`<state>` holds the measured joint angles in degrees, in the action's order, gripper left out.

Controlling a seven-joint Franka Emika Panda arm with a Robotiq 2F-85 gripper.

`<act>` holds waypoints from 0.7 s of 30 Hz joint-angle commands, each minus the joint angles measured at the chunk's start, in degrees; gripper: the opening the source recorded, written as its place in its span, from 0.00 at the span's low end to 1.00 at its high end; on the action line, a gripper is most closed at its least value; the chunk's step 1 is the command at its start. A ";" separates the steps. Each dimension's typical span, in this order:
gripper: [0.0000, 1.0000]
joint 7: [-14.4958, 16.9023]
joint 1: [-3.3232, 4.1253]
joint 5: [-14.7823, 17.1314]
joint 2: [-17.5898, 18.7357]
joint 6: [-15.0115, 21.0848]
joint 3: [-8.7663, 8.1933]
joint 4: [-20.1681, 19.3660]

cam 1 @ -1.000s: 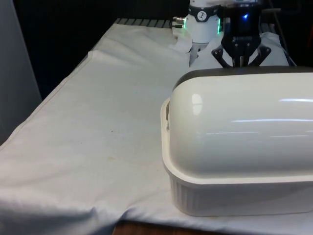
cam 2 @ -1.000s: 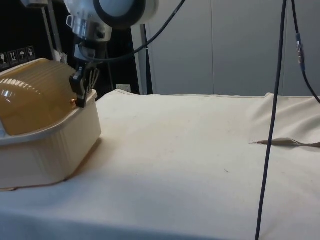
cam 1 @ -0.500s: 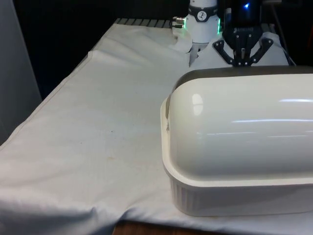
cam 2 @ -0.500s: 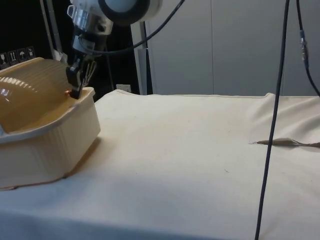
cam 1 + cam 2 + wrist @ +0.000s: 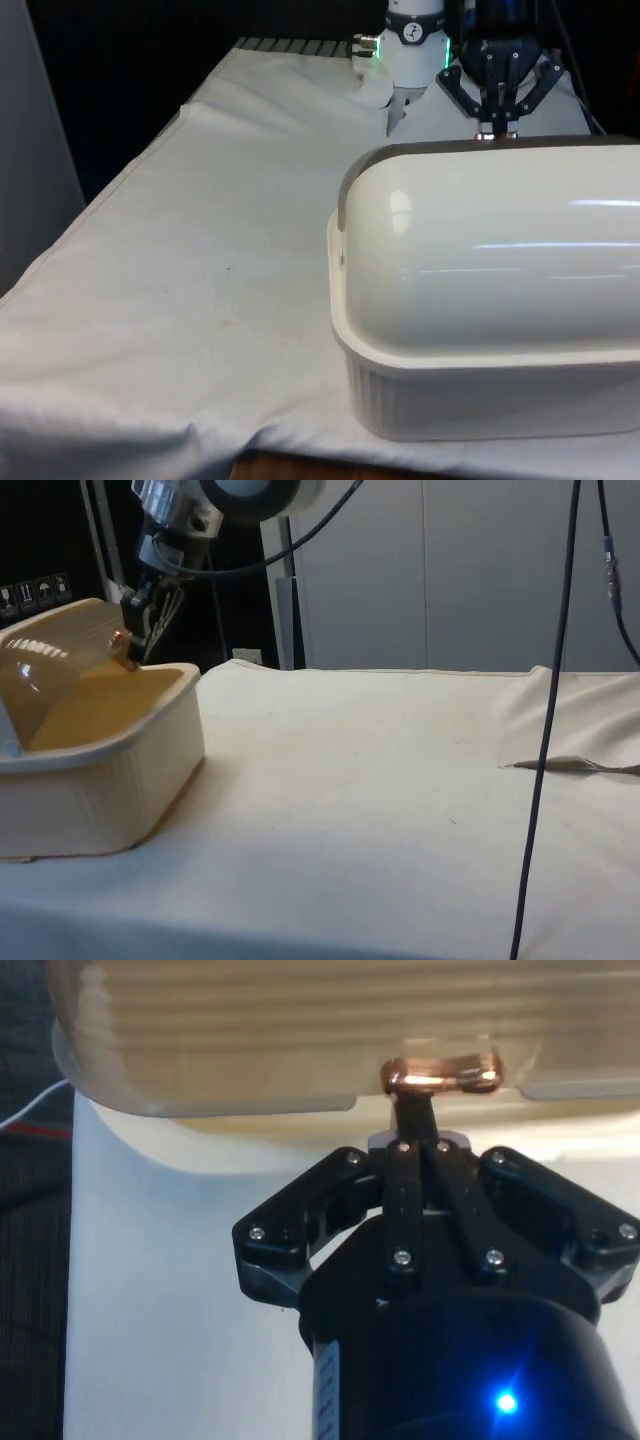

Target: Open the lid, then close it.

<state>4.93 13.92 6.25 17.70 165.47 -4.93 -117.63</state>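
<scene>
A cream bread box stands at the front view's right, its ribbed base (image 5: 470,400) under a domed roll-top lid (image 5: 480,260). My gripper (image 5: 497,128) is at the far upper edge of the lid. In the wrist view the gripper (image 5: 415,1110) is shut on the lid's copper handle (image 5: 440,1073), set in the ribbed lid (image 5: 250,1030). From the side, the gripper (image 5: 127,658) holds the lid's edge (image 5: 60,630) raised above the base's front wall (image 5: 120,780), and the box's inside shows through the gap.
The white cloth (image 5: 200,280) spreads over the front view's left, with the table's edge (image 5: 110,195) beside a dark drop. In the side view a black cable (image 5: 545,730) hangs down at the right over a fold in the cloth (image 5: 570,765).
The gripper has risen and moved back with the handle in it. The lid has rolled up from the base's front wall, and the gap has widened.
</scene>
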 commanded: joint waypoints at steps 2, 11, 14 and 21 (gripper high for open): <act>0.00 0.34 -0.11 0.34 -0.11 1.66 0.40 -0.29; 0.00 0.34 -0.17 0.40 0.17 4.64 0.46 0.17; 0.00 0.29 -0.29 0.52 0.63 5.39 0.57 0.97; 0.00 0.23 -0.52 0.69 1.43 5.50 0.69 2.86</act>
<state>4.81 13.75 6.25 18.91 170.34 -4.93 -115.11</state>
